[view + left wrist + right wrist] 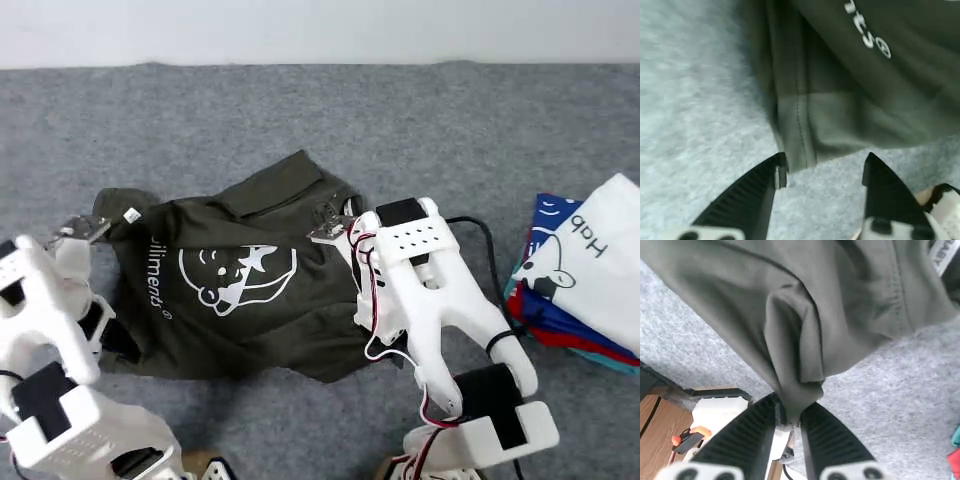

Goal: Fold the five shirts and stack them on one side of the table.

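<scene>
An olive shirt [240, 290] with a white cartoon print lies crumpled in the middle of the grey table. My left gripper [85, 230] is at the shirt's left edge. In the left wrist view it [826, 160] stands open, low over the table, with a stitched hem of the shirt [800, 130] just ahead of its black fingers [757, 192]. My right gripper [335, 225] is at the shirt's lower right corner. The right wrist view shows it [792, 407] shut on a pinched fold of the olive fabric [800, 355], which is lifted off the table.
A stack of folded shirts [585, 275], white on top with blue, red and teal beneath, sits at the table's right edge. Bare grey table [300, 110] lies behind the olive shirt. The right arm's black cable [485, 240] runs near the stack.
</scene>
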You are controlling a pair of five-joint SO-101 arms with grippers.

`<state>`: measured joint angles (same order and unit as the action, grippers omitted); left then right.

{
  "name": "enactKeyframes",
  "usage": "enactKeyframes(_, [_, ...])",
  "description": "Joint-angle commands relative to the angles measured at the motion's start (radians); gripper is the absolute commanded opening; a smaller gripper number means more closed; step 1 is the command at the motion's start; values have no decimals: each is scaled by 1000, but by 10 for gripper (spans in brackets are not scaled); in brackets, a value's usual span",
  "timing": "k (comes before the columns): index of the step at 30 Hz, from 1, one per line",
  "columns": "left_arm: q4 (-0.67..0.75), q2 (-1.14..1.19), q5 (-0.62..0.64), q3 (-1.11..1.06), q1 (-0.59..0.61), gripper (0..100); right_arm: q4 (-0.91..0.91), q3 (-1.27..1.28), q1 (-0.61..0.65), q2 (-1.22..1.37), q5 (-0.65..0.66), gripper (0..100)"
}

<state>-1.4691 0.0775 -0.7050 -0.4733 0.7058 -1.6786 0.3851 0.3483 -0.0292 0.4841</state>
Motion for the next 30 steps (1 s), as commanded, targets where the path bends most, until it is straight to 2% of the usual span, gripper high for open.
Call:
enactKeyframes(1, [71, 29, -11, -25, 28, 258, -18, -8, -10, -53, 6, 10])
enactKeyframes(8, [169, 218, -6, -24, 29, 249, -19, -8, -10, -53, -28, 10])
enactKeyframes(16, [161, 245, -12, -18, 26, 50, -61, -83, -10, -71, -29, 10])
enactKeyframes(18, [123, 204, -49, -18, 23, 11, -94, -153, -10, -82, -29, 10])
enactKeyframes(20, [64, 138, -77, -18, 9, 14, -116, -227, -10, -93, -29, 10])
enactKeyframes(26, [-63, -199, -72, 5, -48, 13, -116, -407, -8, -177, -29, 10])
enactKeyframes(30, [-75, -463, -14, 88, -63, 13, -111, -543, -27, -245, -21, 10])
